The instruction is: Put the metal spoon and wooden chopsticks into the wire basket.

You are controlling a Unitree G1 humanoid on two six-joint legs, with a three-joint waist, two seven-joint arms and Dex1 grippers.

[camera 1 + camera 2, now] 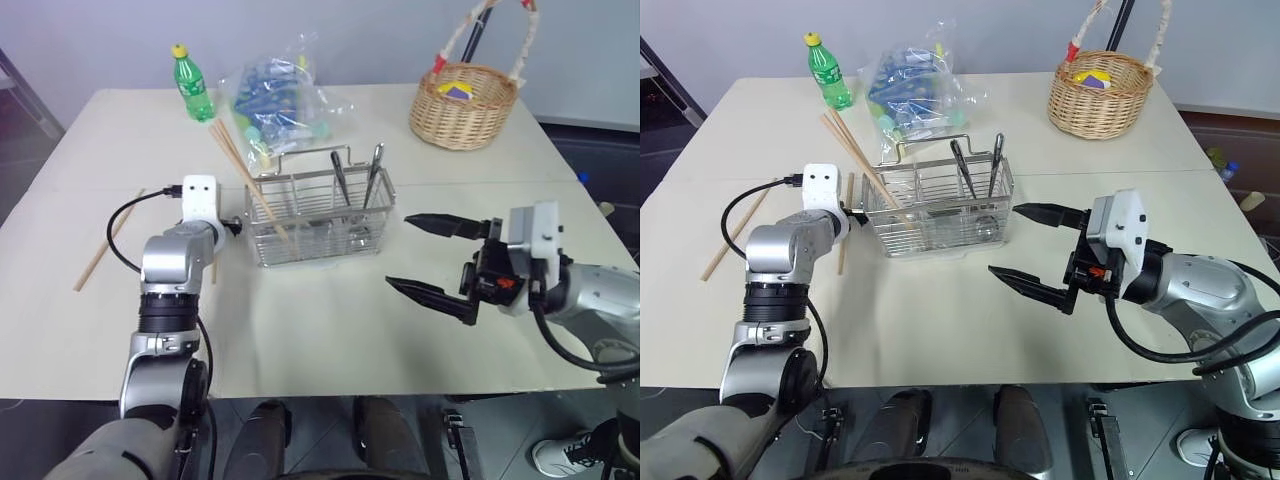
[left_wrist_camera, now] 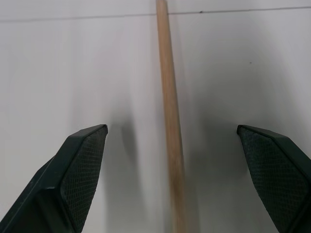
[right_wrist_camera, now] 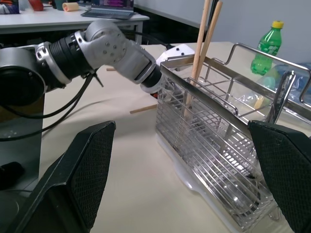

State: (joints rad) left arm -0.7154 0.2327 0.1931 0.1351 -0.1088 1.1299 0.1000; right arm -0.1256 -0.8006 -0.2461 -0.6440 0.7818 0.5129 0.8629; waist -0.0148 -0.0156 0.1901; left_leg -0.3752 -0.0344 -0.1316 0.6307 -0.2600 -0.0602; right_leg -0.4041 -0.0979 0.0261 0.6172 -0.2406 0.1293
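While two chopsticks (image 1: 245, 175) already leaned out of the basket (image 1: 320, 215), their tips propped over its rim toward the far left, another chopstick (image 2: 170, 121) lay flat on the bench (image 1: 330, 320) just left of the basket, directly under the left tool (image 2: 180, 179). That tool stood wide open, one black finger on either side of the pale, plain stick and touching neither side of it, apparently lined up so that a closing pinch would catch the stick across its width. A further chopstick (image 1: 108, 241) lay well apart, near the bench's left edge.

Inside the basket, a silver wire grid with thin loop handles, two grey metal handles (image 1: 356, 172) stood upright at the right end; whether either belonged to the spoon could not be told.

The right tool (image 1: 440, 260) hung open and empty just right of the basket, pointing toward it, seemingly parked clear of the left arm's work.

Behind stood a green bottle (image 1: 191, 84), a plastic bag (image 1: 272, 98) of bright items and a wicker basket (image 1: 463, 104).
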